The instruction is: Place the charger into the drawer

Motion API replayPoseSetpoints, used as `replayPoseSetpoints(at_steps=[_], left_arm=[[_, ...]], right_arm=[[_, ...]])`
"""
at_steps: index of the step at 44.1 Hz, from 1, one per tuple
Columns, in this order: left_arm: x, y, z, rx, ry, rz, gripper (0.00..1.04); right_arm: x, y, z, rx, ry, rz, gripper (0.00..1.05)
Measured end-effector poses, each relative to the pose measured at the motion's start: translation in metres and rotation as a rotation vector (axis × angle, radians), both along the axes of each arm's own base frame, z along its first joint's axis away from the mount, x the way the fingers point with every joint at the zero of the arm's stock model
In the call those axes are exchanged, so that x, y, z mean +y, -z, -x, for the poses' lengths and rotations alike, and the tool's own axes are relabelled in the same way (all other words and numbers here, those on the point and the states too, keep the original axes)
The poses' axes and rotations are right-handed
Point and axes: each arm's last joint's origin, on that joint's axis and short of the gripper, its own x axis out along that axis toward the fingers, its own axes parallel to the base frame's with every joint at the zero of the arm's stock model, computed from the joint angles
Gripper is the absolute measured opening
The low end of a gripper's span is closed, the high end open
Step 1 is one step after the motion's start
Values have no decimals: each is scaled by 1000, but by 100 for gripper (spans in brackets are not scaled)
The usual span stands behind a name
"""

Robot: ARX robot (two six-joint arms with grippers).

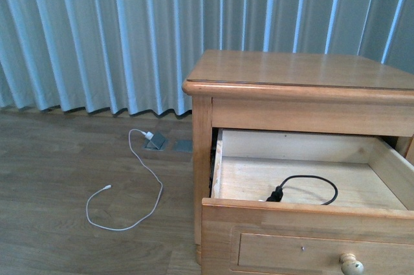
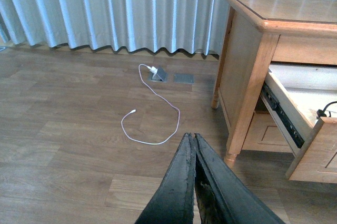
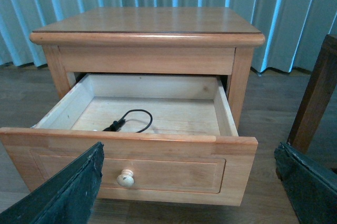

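- Hanging across the back of the room is a pale blue-grey pleated curtain [image 1: 97,35], reaching down to the brown wood-plank floor [image 1: 52,178].
- A long, thin white cable [image 1: 159,183] lies loose on the floor. Its white plug end sits at a small grey floor plate [image 1: 155,142], with a second grey plate [image 1: 183,146] just beside it.
- The left gripper [image 2: 190,135] hangs over bare floor, well apart from the furniture. Its black fingers are pressed flat together with nothing between them.
- A light-wood nightstand [image 1: 291,71] stands to the right of the cable. The front view cuts off its right edge.
- Its upper drawer [image 1: 220,223], with a recessed panel front, is pulled well out. The round pale knob [image 1: 351,264] shows almost whole at the bottom edge of the front view.
- The charger [image 1: 307,176] lies inside the drawer, near the front. Its thin black cable curls in a loop on the bare drawer bottom and ends in a black plug. The raised drawer front almost wholly hides the white block; only a pale sliver peeks out in the left wrist view.
- The right gripper [image 3: 188,150] faces the drawer front with its dark fingers spread wide and nothing in them. Only their tips show.
- A dark brown wooden post [image 3: 316,97] stands to the right of the nightstand, mostly out of frame.
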Motion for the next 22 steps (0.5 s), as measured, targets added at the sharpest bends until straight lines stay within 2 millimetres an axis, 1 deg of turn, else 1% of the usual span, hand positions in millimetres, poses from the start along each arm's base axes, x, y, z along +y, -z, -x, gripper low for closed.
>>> replayPoseSetpoints(at_steps=[9, 12, 13, 15, 17, 19, 20, 22], left_arm=[[0, 0, 0, -1, 0, 1, 5], [0, 0, 0, -1, 0, 0, 14], [0, 0, 0, -1, 0, 0, 20], [0, 0, 0, -1, 0, 0, 27], [0, 0, 0, -1, 0, 0, 39], [0, 0, 0, -1, 0, 0, 48], [0, 0, 0, -1, 0, 0, 54], [0, 0, 0, -1, 0, 0, 61]], right_arm=[[0, 0, 0, 0, 0, 0, 96], [0, 0, 0, 0, 0, 0, 96], [0, 0, 0, 0, 0, 0, 96], [0, 0, 0, 3, -10, 2, 96], [1, 4, -1, 92, -114, 6, 96], [2, 8, -3, 148, -171, -10, 96], [3, 9, -5, 180, -187, -23, 96], [4, 9, -8, 222, -202, -36, 96]])
